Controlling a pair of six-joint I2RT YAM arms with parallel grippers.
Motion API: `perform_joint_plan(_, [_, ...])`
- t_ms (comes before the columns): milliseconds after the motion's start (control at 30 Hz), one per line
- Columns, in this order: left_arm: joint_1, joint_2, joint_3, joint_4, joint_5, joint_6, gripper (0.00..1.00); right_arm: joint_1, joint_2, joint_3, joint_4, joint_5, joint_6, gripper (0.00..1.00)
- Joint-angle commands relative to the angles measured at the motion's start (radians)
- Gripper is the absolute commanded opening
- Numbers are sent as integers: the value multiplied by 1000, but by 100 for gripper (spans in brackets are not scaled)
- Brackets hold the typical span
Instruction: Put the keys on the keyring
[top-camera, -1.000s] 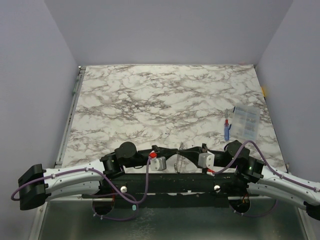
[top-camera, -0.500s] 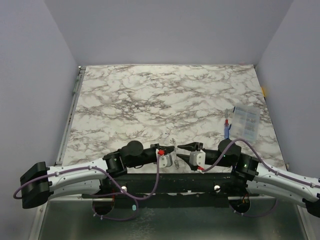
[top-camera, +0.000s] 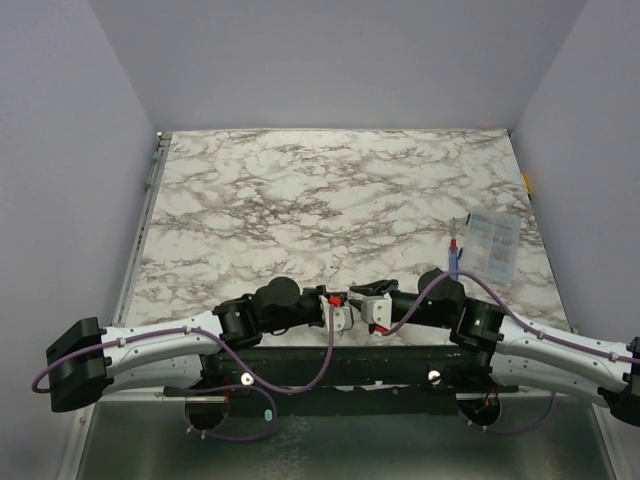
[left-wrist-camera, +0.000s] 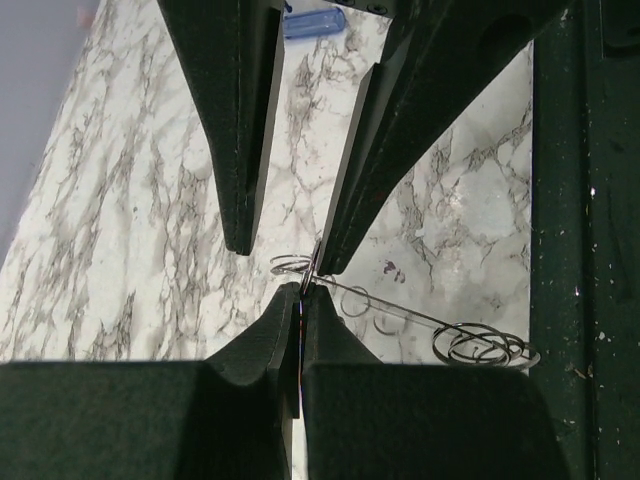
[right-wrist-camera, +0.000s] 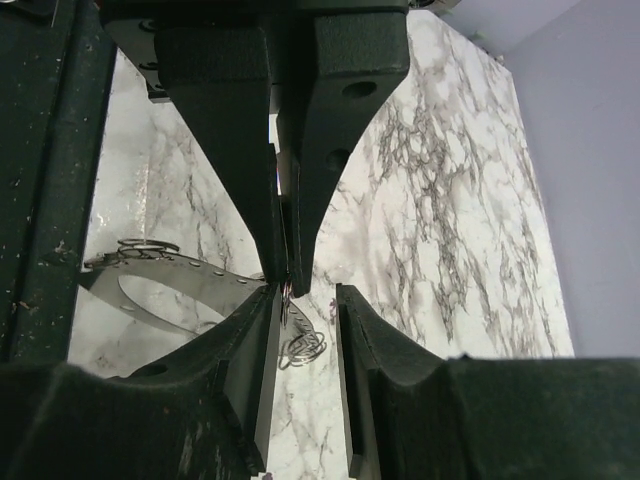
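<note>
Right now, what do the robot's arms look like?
The left arm and right arm are white with black joints, and purple cables loop along them. The left gripper and right gripper have pale bodies, red marks and pointed black fingers.

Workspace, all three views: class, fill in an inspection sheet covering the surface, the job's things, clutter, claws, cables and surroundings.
Surface: marble-patterned table.
Job's things: flat metal piece, probably a key, pinched near the table's near edge; thin wire loops right at the pinch. Cannot tell which loop is the keyring.
Clutter: blue stick and clear packet near the right edge.
Claws: left claw shut on the flat metal piece; right claw open, one fingertip against the pinch.
Cables: purple cables loop along both arms, away from the claw tips.
Surroundings: lilac walls; grey metal sheet below the bases.
</note>
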Motion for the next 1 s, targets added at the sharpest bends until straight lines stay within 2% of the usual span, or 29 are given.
perform_joint_plan(0, [1,-2,37,-15,-33,-14,0,6,43,39,-10,30,-24,34])
perform_joint_plan(133, [1,-10,36,-23,-34,-15,0,6,64,43,-7,37,-26,27])
perform_joint_plan(633, [2,-14,49,-28,6,-48,0,6,103,29,18,60,-39,25])
perform_joint_plan(833, [1,-21,48,-26,30,-54,0,6,110,30,31,61,-39,13])
perform_joint_plan(967, [1,-26,50,-27,49,-62,0,6,127,32,27,69,-48,10])
